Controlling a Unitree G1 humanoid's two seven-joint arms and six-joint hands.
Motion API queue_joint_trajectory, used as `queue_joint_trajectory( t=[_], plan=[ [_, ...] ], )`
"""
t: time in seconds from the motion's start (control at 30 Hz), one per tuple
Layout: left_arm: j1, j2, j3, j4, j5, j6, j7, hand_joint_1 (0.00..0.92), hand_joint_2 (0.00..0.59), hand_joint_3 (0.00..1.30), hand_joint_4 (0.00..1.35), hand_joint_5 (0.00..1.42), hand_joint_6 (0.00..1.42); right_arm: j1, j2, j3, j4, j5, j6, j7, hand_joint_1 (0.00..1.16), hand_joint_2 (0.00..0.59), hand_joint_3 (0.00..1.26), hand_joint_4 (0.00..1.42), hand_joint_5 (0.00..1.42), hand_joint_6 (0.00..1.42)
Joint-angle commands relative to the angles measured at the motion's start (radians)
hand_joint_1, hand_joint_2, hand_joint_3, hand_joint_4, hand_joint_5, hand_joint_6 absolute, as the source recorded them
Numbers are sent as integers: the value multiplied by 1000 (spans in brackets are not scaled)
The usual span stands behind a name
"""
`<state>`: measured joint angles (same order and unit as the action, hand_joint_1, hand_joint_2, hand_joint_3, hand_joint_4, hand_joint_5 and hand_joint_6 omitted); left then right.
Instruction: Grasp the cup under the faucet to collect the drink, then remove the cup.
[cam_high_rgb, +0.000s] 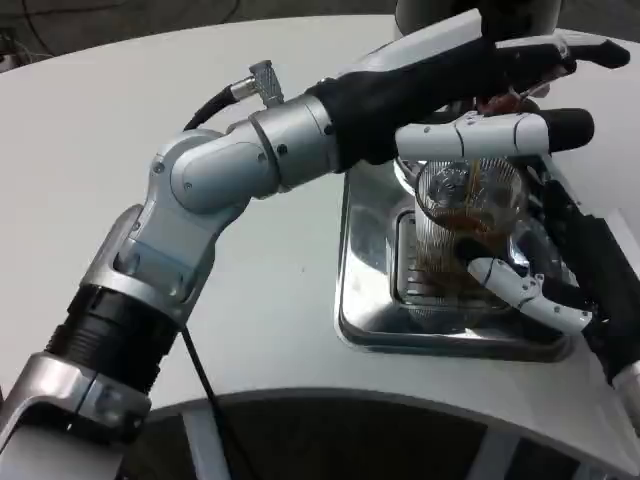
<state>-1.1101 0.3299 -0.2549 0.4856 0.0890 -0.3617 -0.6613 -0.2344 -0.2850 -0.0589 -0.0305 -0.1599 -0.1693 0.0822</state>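
A ribbed clear cup (468, 215) partly filled with brown drink stands on the silver drip tray (362, 290) under the faucet (497, 100), of which a small red part shows. My left arm reaches across from the lower left. My left hand (500, 95) lies on the faucet with its fingers (500, 134) stretched out to the right above the cup's rim. My right hand (565, 265) is closing in around the cup from the right: its white thumb (520, 290) lies against the cup's front low down, and its black fingers (560, 215) sit behind the cup's right side.
The grey dispenser body (470, 12) rises at the top right behind the tray. My left forearm (250, 165) spans the table's middle above the white tabletop (120, 120). The table's curved front edge (330, 400) runs along the bottom.
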Motion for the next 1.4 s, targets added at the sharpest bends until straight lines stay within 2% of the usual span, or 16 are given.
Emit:
queue_joint_trajectory(
  t=[0.03,0.33,1.4],
  plan=[
    [21,4,-26,35,36,17,-34,0,109,147,46,72,111,-24,-2,21,33,12,-24,25,591,232,41,89,173,0],
    [17,3,-30,57,40,4,-37,0,109,147,48,77,111,-39,0,39,63,14,-32,29,588,233,46,89,173,0],
    [7,-3,-36,104,47,-21,-29,0,116,147,46,72,112,-74,16,48,125,-4,-51,-11,587,233,47,68,184,0]
  ],
)
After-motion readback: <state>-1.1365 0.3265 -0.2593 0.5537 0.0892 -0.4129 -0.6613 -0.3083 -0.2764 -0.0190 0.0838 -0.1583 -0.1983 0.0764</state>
